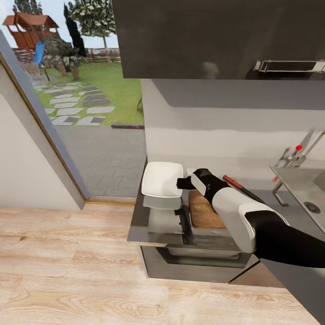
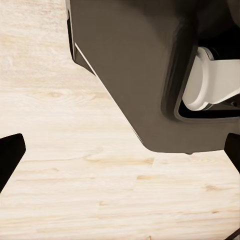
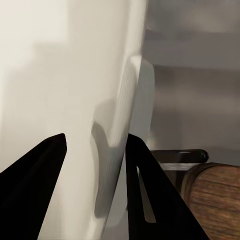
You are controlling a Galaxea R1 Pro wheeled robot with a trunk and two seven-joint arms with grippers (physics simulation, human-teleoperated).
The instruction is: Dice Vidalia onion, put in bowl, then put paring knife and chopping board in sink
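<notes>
At the near end of the table (image 1: pixel 153 230), beside the glass door, my right hand (image 1: pixel 182 183) is reaching for the bowl (image 1: pixel 160 178); through the right wrist camera its fingers (image 3: pixel 150 200) are spread with the bowl's rim (image 3: pixel 122 125) standing between them, not yet pinched. The chopping board (image 1: pixel 203 214) lies just beside the bowl, partly under my forearm, and the paring knife (image 1: pixel 241 187) rests on the table beyond the board, toward the sink (image 1: pixel 307 194). I cannot make out the onion anywhere, neither on the board nor in the bowl. My left hand (image 2: pixel 120 165) hangs low over the wood floor (image 2: pixel 75 190) with its dark fingertips far apart, holding nothing. I judge this to be the bowl stage, perhaps steadying or repositioning it next to the board. Next I would close gently on the rim, since a thin, smooth lip could slip or tip the bowl off the table edge.
</notes>
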